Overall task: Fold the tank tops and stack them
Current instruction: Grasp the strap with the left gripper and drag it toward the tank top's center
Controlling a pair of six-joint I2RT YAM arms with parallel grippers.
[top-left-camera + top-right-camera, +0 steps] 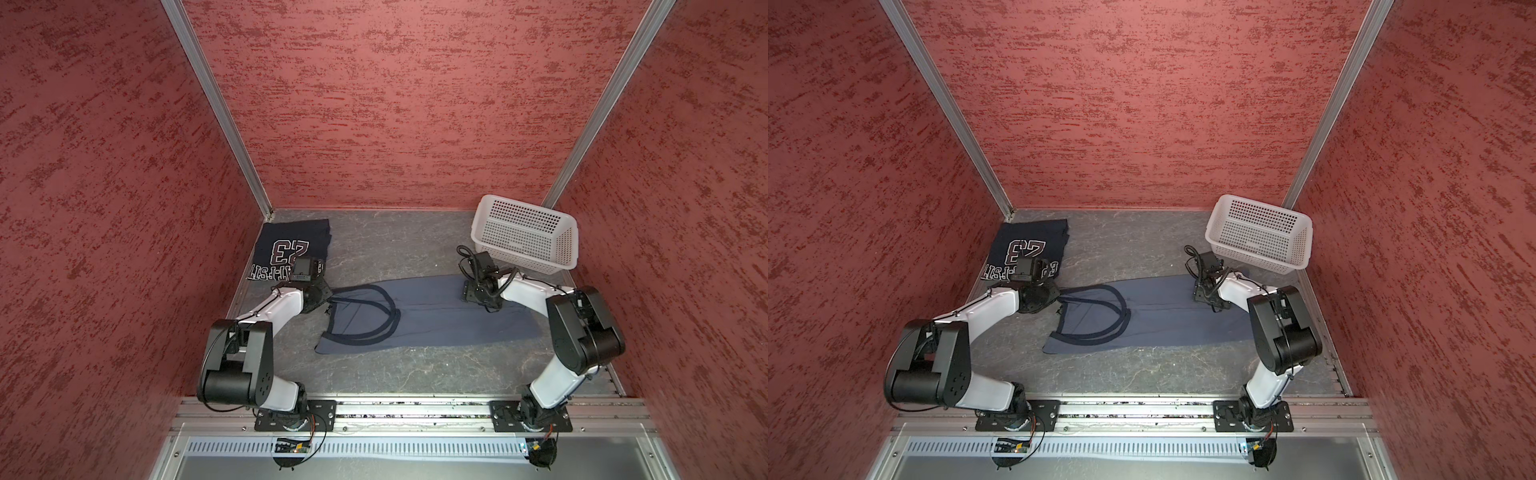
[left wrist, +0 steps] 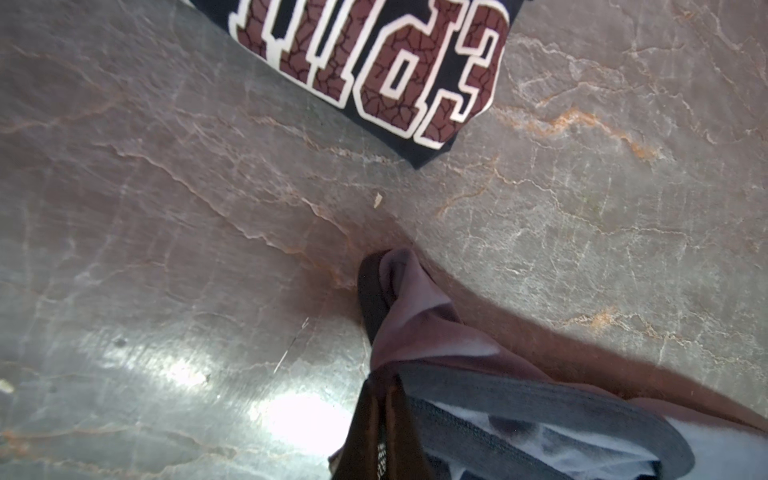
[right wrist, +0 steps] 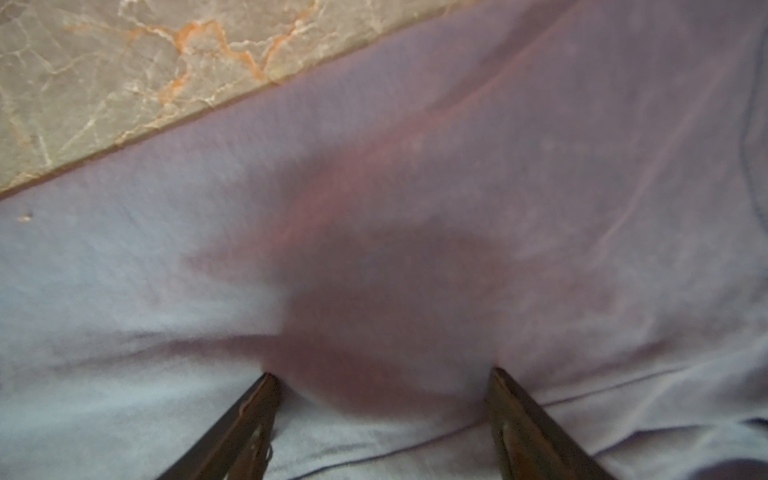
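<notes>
Left tool (image 2: 380, 291), left wrist view: clamped on a strap of the slate top (image 2: 419, 328). Right wrist view: right tool (image 3: 382, 399) spread wide, fingertips (image 3: 262, 399) on cloth. In both top views I see it mid surface (image 1: 415, 245), long axis left edge to right edge, straps leftward; navy top (image 1: 291, 249) folded far left corner, basket (image 1: 524, 232) far right.

From where I stand, one navy tank top (image 1: 282, 237) and one blue-grey tank top (image 1: 436, 320), so two of those. One white basket (image 1: 566, 249). Two robot arms, the left arm (image 1: 274, 305) and the right arm (image 1: 525, 291), each with a single tool, so two: left tool (image 2: 380, 266), right tool (image 3: 382, 378). One desk (image 1: 395, 245) under everything.
</notes>
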